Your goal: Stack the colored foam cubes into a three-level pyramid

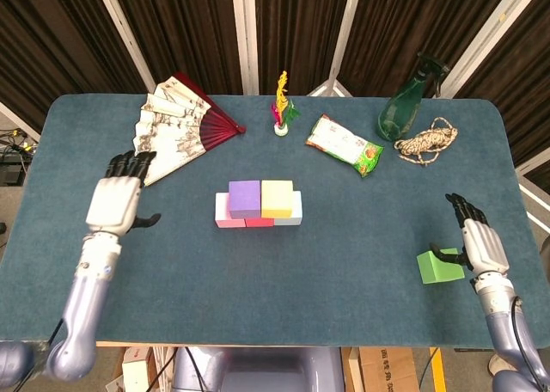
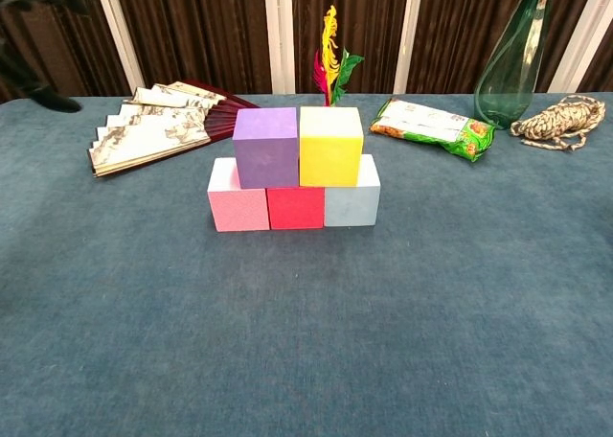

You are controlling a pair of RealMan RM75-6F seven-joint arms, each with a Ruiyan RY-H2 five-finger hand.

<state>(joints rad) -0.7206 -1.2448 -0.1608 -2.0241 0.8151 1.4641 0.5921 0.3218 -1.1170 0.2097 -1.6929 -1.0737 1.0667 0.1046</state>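
Five cubes [image 2: 295, 172] stacked two levels, right robot hand [image 1: 478, 246] hovering near green cube [image 1: 439, 266]

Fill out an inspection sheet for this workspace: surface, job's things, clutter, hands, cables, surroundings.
Surface: blue table, carpet-like cover.
Job's things: pink cube, red cube and pale blue cube in a row; purple cube and yellow cube on top; third level missing. green cube lies apart at the right edge.
Clutter: folding fan, feather shuttlecock, snack packet, green bottle, coiled rope.
Hands: left hand open, off the stack; right hand beside the green cube, not gripping it.
Cables: some at the left margin, off the table.
Surroundings: dark curtains, white struts.
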